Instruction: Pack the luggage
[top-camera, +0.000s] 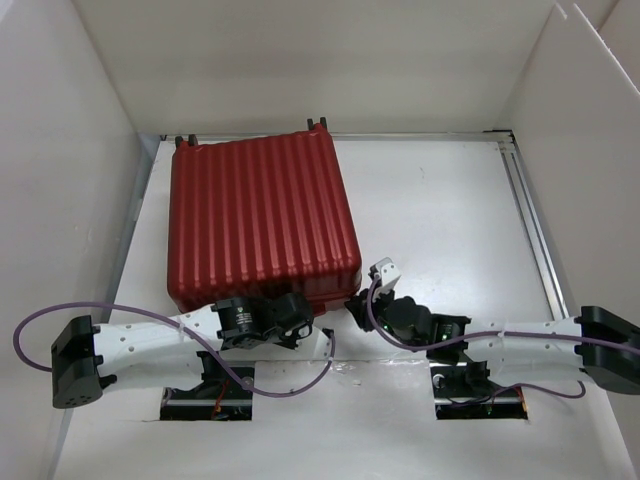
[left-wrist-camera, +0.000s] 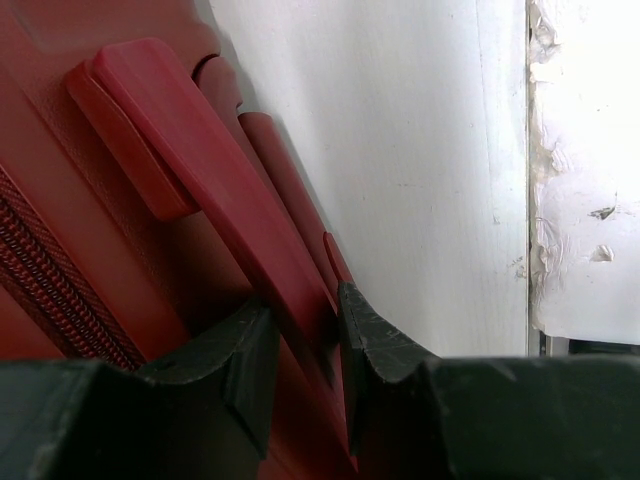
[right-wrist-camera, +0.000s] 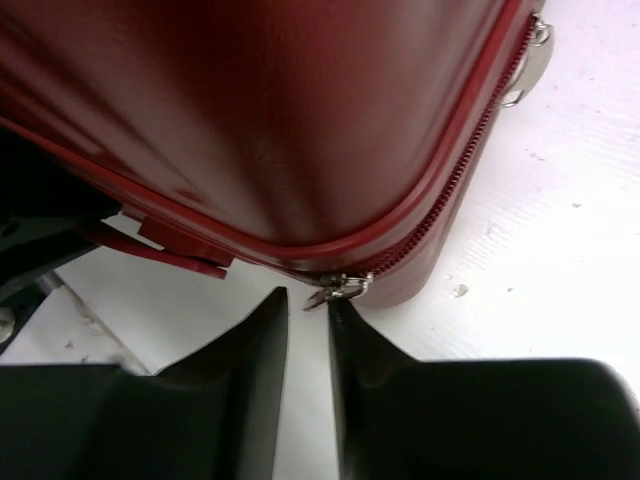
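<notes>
White table (top-camera: 430, 200) all round. Up front, the left claw (left-wrist-camera: 302, 315) is clamped on the handle (left-wrist-camera: 200, 170). The right claw (right-wrist-camera: 308, 305) is nearly shut at the zipper pull (right-wrist-camera: 345, 288), can't tell if it's caught. Closed luggage (top-camera: 260, 210) lies back-left. That tiny pull could slip free and stall the zip.

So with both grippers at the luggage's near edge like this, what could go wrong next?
1. The right gripper has its jaws narrow, but the zipper pull sits at its fingertips, not clearly between them, so it may close on nothing.
2. The left gripper pinches only the thin handle. A tug on the zipper could slide the luggage or break that hold.
</notes>
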